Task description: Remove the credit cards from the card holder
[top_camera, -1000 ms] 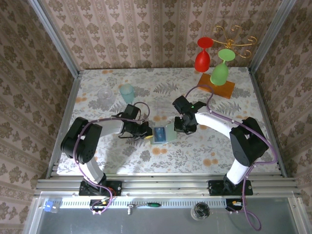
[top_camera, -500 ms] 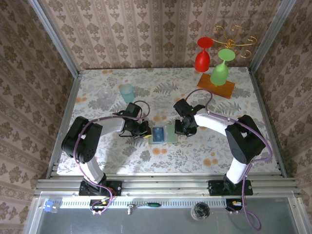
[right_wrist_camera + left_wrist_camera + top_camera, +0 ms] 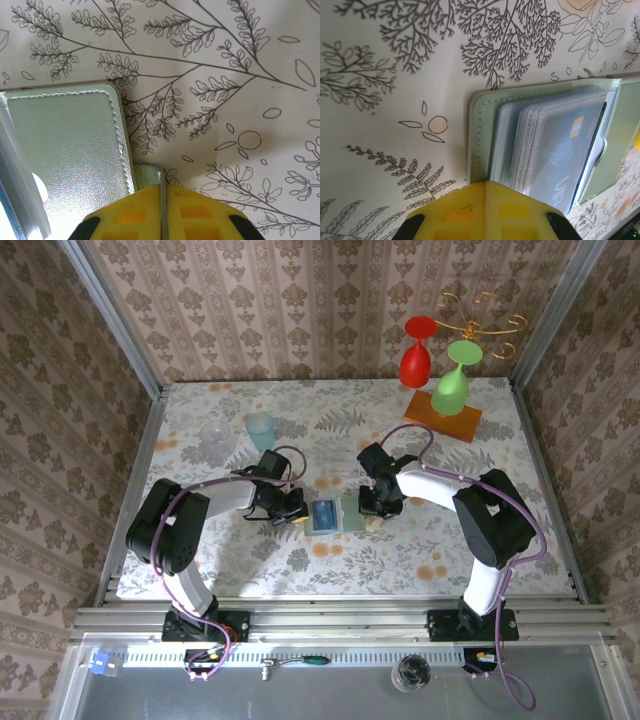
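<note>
Pinning the wallet (image 3: 481,135) flat and evenly matters — left gripper (image 3: 485,187) and right gripper (image 3: 161,187), both pressed together, sit at opposite edges.

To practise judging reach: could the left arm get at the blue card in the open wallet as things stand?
Probably yes: the left gripper sits shut at the card holder's edge, the blue card just beyond it, covered only by clear sleeves. Its jaws would need to open first.

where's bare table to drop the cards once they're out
Bare cloth runs from the card holder to the near rail, and at the back between the teal cup and the orange base. Crowded mid-table: left claw and right claw flank the holder.
</note>
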`<control>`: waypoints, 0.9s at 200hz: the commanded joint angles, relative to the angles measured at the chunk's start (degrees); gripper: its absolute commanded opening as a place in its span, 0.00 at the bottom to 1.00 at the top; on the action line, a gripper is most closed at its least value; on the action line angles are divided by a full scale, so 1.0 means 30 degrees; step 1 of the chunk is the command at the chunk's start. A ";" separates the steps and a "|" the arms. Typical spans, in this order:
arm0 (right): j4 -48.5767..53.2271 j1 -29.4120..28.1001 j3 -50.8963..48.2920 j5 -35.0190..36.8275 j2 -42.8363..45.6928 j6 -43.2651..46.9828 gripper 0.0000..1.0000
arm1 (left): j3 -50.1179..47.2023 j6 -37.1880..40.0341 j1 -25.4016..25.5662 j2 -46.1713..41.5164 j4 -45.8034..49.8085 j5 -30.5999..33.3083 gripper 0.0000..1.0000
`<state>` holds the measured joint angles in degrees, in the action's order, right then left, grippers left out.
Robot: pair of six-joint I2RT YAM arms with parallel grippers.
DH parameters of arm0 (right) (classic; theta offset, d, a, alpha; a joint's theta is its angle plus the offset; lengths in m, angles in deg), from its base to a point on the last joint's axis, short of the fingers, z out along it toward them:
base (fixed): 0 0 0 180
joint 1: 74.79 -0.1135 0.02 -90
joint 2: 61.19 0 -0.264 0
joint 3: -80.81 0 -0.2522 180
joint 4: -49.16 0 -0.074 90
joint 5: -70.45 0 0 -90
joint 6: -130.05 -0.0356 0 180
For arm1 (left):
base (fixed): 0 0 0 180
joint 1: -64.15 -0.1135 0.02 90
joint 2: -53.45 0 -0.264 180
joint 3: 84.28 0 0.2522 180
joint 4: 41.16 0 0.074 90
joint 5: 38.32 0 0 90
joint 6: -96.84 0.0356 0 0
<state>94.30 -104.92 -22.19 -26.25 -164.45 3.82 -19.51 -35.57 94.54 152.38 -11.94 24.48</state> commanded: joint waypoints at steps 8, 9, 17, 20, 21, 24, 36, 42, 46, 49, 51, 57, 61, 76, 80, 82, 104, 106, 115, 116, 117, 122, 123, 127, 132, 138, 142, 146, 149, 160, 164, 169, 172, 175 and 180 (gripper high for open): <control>-0.0088 0.0206 -0.0191 0.0041 -0.0585 0.0390 0.04 | 0.0044 0.0259 0.0006 -0.0003 0.1346 0.0892 0.00; -0.0088 0.0218 -0.0192 0.0053 -0.0601 0.0418 0.04 | 0.0047 0.0255 0.0006 -0.0011 0.1347 0.0907 0.00; -0.0088 0.0256 -0.0206 0.0092 -0.0696 0.0499 0.04 | -0.0008 0.0222 0.0006 0.0005 0.1340 0.0951 0.00; -0.0087 0.0273 -0.0209 0.0072 -0.0730 0.0518 0.04 | -0.0034 0.0222 0.0006 -0.0016 0.1348 0.0977 0.00; -0.0102 0.0280 -0.0215 0.0083 -0.0747 0.0525 0.04 | -0.0036 0.0222 0.0006 -0.0018 0.1334 0.0979 0.00; -0.0089 0.0286 -0.0210 0.0071 -0.0777 0.0558 0.04 | -0.0053 0.0222 0.0006 -0.0005 0.1344 0.0981 0.00; -0.0088 0.0313 -0.0253 0.0062 -0.0902 0.0642 0.04 | -0.0088 0.0236 -0.0023 0.0095 0.1389 0.0929 0.00; -0.0091 0.0301 -0.0251 0.0043 -0.0938 0.0650 0.05 | -0.0094 0.0222 -0.0023 0.0140 0.1390 0.0901 0.00; -0.0090 0.0316 -0.0291 0.0036 -0.0966 0.0676 0.04 | -0.0097 0.0222 -0.0023 0.0155 0.1368 0.0879 0.00; -0.0088 0.0331 -0.0307 0.0036 -0.0969 0.0679 0.04 | -0.0126 0.0222 -0.0023 0.0171 0.1377 0.0866 0.00; -0.0102 0.0320 -0.0331 0.0014 -0.0969 0.0679 0.05 | -0.0126 0.0222 -0.0023 0.0182 0.1378 0.0864 0.00; -0.0088 0.0332 -0.0364 0.0007 -0.0970 0.0672 0.05 | -0.0176 0.0194 -0.0023 0.0200 0.1378 0.0871 0.00; -0.0089 0.0310 -0.0373 0.0006 -0.0977 0.0664 0.05 | -0.0197 0.0200 -0.0051 0.0214 0.1375 0.0864 0.00; -0.0095 0.0324 -0.0415 0.0057 -0.0951 0.0653 0.05 | -0.0214 0.0186 -0.0082 0.0301 0.1378 0.0864 0.00; -0.0088 0.0323 -0.0448 0.0087 -0.0937 0.0665 0.05 | -0.0241 0.0174 -0.0082 0.0303 0.1401 0.0864 0.00; -0.0066 0.0340 -0.0454 0.0107 -0.0940 0.0669 0.05 | -0.0243 0.0180 -0.0082 0.0325 0.1399 0.0864 0.00; 0.0230 0.0341 -0.0455 0.0459 -0.0851 0.0672 0.11 | -0.0309 0.0135 -0.0111 0.0442 0.1488 0.0864 0.00; 0.0255 0.0345 -0.0448 0.0471 -0.0830 0.0685 0.11 | -0.0296 0.0134 -0.0118 0.0448 0.1472 0.0864 0.00; 0.0364 0.0401 -0.0470 0.0502 -0.0781 0.0678 0.14 | -0.0305 0.0156 -0.0140 0.0483 0.1522 0.0851 0.00; 0.0373 0.0403 -0.0478 0.0503 -0.0758 0.0679 0.14 | -0.0304 0.0145 -0.0140 0.0481 0.1538 0.0843 0.00; 0.0377 0.0404 -0.0467 0.0504 -0.0747 0.0679 0.15 | -0.0303 0.0139 -0.0155 0.0480 0.1532 0.0839 0.00; 0.0424 0.0419 -0.0485 0.0541 -0.0737 0.0676 0.16 | -0.0302 0.0135 -0.0168 0.0493 0.1531 0.0813 0.00; 0.0432 0.0427 -0.0485 0.0552 -0.0736 0.0663 0.16 | -0.0302 0.0164 -0.0169 0.0501 0.1543 0.0809 0.00; 0.0465 0.0433 -0.0493 0.0588 -0.0706 0.0675 0.17 | -0.0302 0.0176 -0.0170 0.0509 0.1543 0.0784 0.00; 0.0539 0.0434 -0.0508 0.0662 -0.0645 0.0679 0.17 | -0.0329 0.0191 -0.0197 0.0508 0.1549 0.0777 0.00; 0.0600 0.0457 -0.0542 0.0773 -0.0587 0.0665 0.17 | -0.0335 0.0167 -0.0199 0.0508 0.1573 0.0773 0.00; 0.0620 0.0463 -0.0557 0.0849 -0.0541 0.0679 0.18 | -0.0331 0.0189 -0.0221 0.0522 0.1610 0.0776 0.00; 0.0643 0.0449 -0.0600 0.0933 -0.0525 0.0692 0.18 | -0.0338 0.0205 -0.0228 0.0512 0.1616 0.0776 0.00; 0.0645 0.0454 -0.0602 0.0987 -0.0526 0.0729 0.18 | -0.0336 0.0194 -0.0228 0.0508 0.1624 0.0783 0.00; 0.0739 0.0484 -0.0654 0.1116 -0.0525 0.0793 0.18 | -0.0360 0.0216 -0.0258 0.0522 0.1660 0.0776 0.00; 0.0764 0.0519 -0.0661 0.1136 -0.0530 0.0818 0.18 | -0.0360 0.0201 -0.0258 0.0533 0.1643 0.0776 0.00; 0.0813 0.0522 -0.0687 0.1152 -0.0530 0.0824 0.18 | -0.0378 0.0193 -0.0268 0.0537 0.1643 0.0783 0.00; 0.0842 0.0522 -0.0690 0.1223 -0.0523 0.0851 0.18 | -0.0363 0.0193 -0.0285 0.0537 0.1653 0.0766 0.00; 0.0871 0.0522 -0.0698 0.1239 -0.0504 0.0862 0.18 | -0.0375 0.0200 -0.0287 0.0559 0.1655 0.0734 0.00; 0.0905 0.0542 -0.0715 0.1335 -0.0501 0.0884 0.18 | -0.0334 0.0235 -0.0287 0.0594 0.1681 0.0718 0.00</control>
<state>94.13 -104.18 -22.41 -26.36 -165.46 5.51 -19.51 -35.57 94.43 152.38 -11.74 24.52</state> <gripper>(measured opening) 0.180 0.051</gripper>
